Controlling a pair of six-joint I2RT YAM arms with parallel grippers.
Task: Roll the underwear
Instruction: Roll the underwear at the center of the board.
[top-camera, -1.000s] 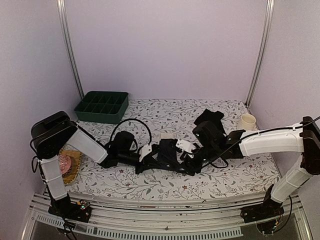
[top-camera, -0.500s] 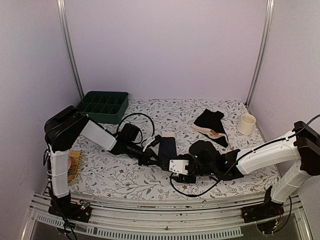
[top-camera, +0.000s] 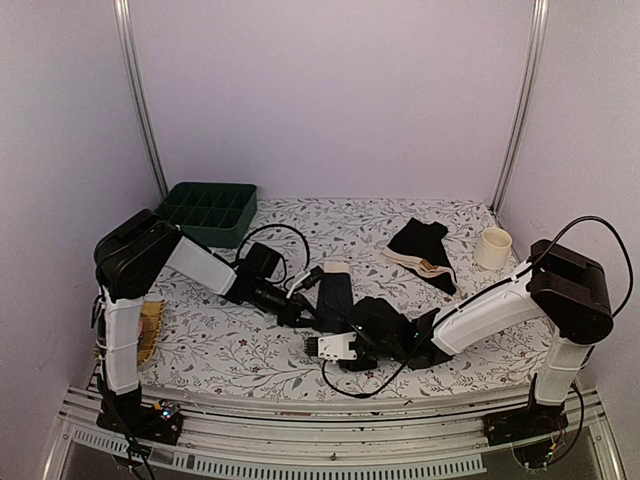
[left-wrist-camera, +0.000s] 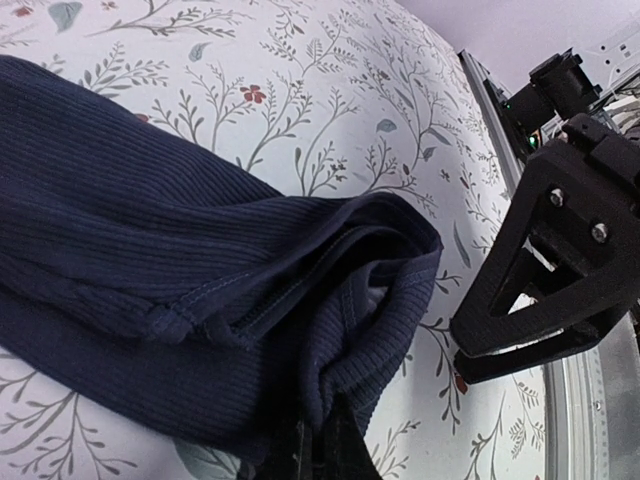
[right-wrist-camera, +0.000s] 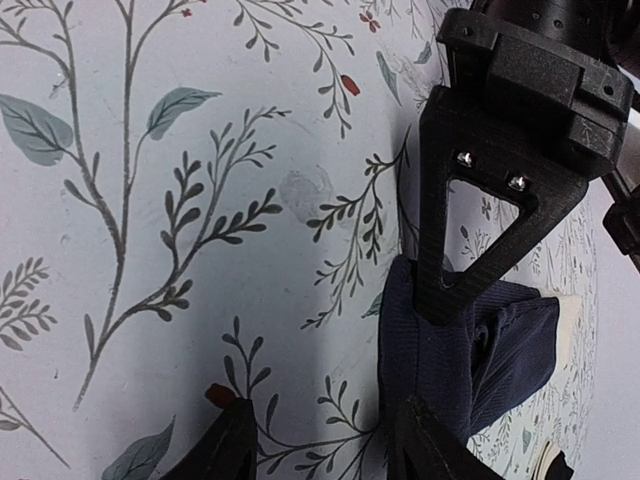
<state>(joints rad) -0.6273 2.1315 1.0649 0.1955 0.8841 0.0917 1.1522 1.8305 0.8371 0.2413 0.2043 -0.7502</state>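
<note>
Left wrist: dark underwear (left-wrist-camera: 150, 260) runs off left edge; left gripper (left-wrist-camera: 320, 455), under its fold, cut by bottom edge. Right wrist: right gripper (right-wrist-camera: 320, 425) beside it, likewise cut.

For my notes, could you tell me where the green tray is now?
In the top view, the green tray sits far left on the table, beyond the left arm.

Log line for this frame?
left claw: shut on underwear | right claw: open, low at its near end | roll: not done
</note>
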